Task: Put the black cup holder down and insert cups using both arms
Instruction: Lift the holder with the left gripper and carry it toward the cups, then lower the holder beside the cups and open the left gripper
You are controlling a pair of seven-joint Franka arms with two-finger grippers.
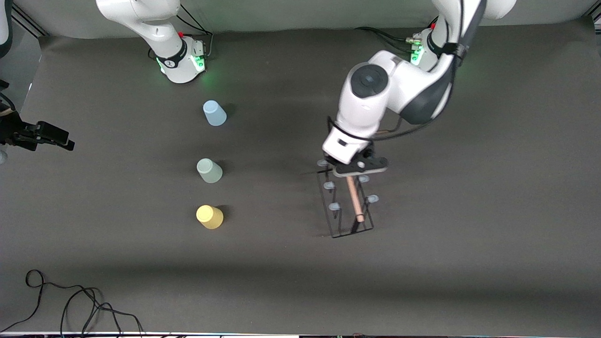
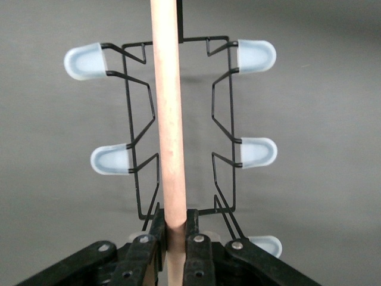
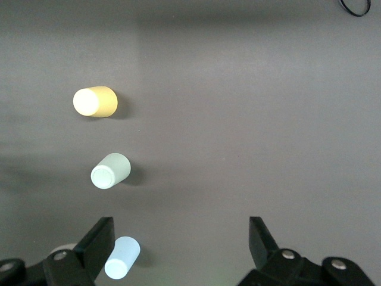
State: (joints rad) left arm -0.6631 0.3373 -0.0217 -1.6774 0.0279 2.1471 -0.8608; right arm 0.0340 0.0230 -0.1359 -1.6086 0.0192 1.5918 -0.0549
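Note:
The black cup holder (image 1: 350, 206) is upright toward the left arm's end of the table, its base low at the cloth; I cannot tell if it touches. My left gripper (image 1: 359, 166) (image 2: 177, 223) is shut on the end of its wooden rod handle (image 2: 168, 119). The prongs (image 2: 256, 152) are bare. Three cups stand upside down in a row toward the right arm's end: light blue (image 1: 214, 113) nearest the bases, pale green (image 1: 209, 170), and yellow (image 1: 209, 217) nearest the camera. My right gripper (image 3: 181, 235) hangs open and empty high over the table, at its own end.
Dark cloth covers the table (image 1: 446, 263). My right gripper (image 1: 37, 136) juts in at the edge at the right arm's end. Loose black cables (image 1: 70, 305) lie at the near corner there. The arms' round bases (image 1: 185, 63) stand along the back edge.

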